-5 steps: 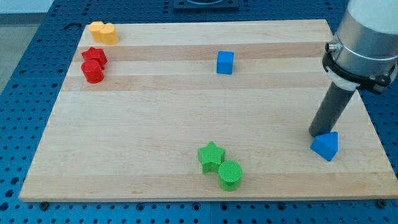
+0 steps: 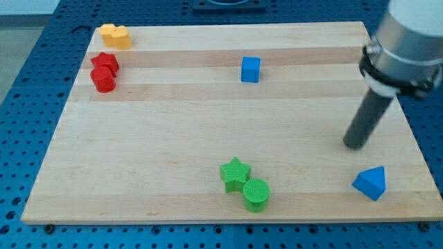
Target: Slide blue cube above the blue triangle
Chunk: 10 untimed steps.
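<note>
The blue cube [image 2: 250,69] sits near the view's top centre of the wooden board [image 2: 173,152]. The blue triangle [image 2: 370,183] lies at the view's bottom right, close to the board's front edge. My tip [image 2: 354,144] rests on the board just above and slightly left of the blue triangle, a short gap apart from it. The tip is far to the right of and below the blue cube.
A green star [image 2: 234,173] and a green cylinder [image 2: 255,194] touch at the bottom centre. A red star [image 2: 105,63] and a red cylinder [image 2: 104,80] sit at the left. Two yellow blocks [image 2: 115,35] lie at the top left corner.
The blue triangle has slid down and slightly right, toward the board's front edge. My tip has stayed nearly in place and now stands apart from the triangle.
</note>
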Each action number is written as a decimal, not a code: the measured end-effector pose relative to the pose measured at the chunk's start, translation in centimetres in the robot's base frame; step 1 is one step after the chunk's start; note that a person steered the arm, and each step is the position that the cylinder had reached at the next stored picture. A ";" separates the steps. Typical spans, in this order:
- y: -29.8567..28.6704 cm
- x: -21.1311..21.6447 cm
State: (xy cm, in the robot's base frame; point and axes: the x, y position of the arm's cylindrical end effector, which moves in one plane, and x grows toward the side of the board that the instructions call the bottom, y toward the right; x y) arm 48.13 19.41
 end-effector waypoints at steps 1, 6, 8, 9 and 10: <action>0.0 -6.0; -5.6 -20.9; -12.7 -18.0; -12.7 -15.1; -12.7 -12.4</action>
State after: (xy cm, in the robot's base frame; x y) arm 35.74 6.68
